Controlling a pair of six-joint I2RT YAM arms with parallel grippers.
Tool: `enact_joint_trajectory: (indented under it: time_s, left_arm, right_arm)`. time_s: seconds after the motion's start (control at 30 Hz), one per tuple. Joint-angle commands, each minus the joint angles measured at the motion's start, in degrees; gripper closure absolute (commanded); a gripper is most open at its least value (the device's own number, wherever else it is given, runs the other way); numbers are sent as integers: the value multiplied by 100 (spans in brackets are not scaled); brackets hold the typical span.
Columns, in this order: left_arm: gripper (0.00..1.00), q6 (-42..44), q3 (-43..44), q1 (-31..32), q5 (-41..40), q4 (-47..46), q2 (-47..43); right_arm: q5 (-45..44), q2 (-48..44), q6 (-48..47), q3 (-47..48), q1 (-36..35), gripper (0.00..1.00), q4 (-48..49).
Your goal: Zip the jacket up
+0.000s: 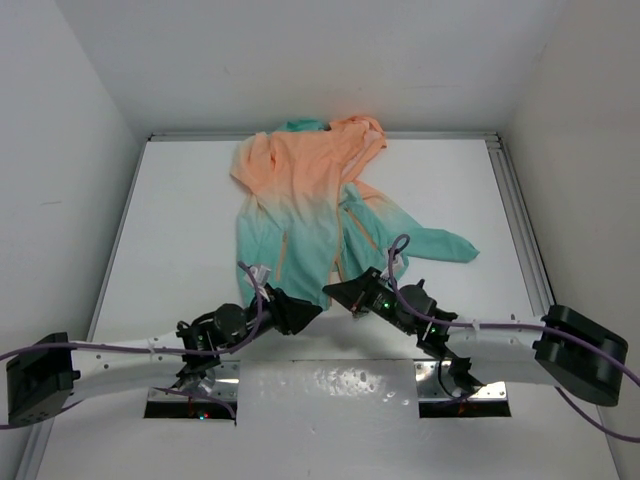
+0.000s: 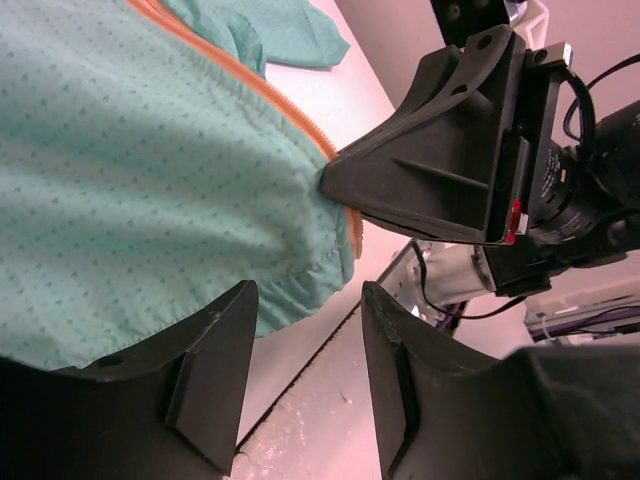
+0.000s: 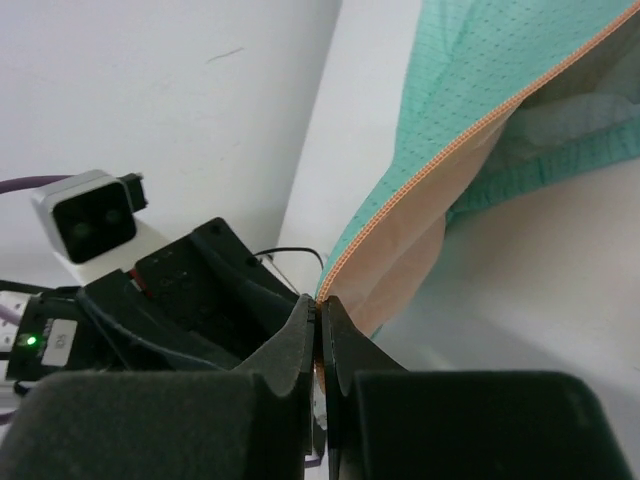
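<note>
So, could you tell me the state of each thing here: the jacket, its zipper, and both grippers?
jacket: spread out on the table, creased, front open at the lower part.
zipper: not joined at the bottom end; one edge is pinched there.
left gripper: open, at the teal hem, holding nothing.
right gripper: shut on the zipper edge of the jacket.

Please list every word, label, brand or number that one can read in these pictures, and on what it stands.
None: no text can be read in any view.
The jacket shows no print or label.
Any marking on the small board with a green light is too blurred to read.
</note>
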State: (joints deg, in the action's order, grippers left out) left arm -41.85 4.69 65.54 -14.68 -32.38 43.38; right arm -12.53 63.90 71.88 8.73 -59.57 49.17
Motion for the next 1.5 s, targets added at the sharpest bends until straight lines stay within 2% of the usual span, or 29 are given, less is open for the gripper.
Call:
enact_joint_trajectory:
  time_s: [0.0,0.13,0.2,0.37,0.83,1.47]
  left_arm:
    - [56,-368,-3,-155,246,-410,-48]
    - [56,-465,-38,-384,544,-611,-154]
    - [56,-448,-29,-445,624,-655,-171]
    - [54,-351,32,-472,764,-778,-49]
    - [54,-333,-91,-604,720,-488,-101]
    - [55,-228,-126,-612,905,-910,593]
  right_arm:
    - [549,79,98,-152,208,100,1294]
    - [1235,508,781,-310,691,100,2288]
    - [1639,772,994,-302,780,100,2921]
    - [1947,1502,1373,-153,798,100,3819]
    - [2106,1915,1821,-82,851,100,4706]
    - [2229,1749,2006,50,859,100,4716]
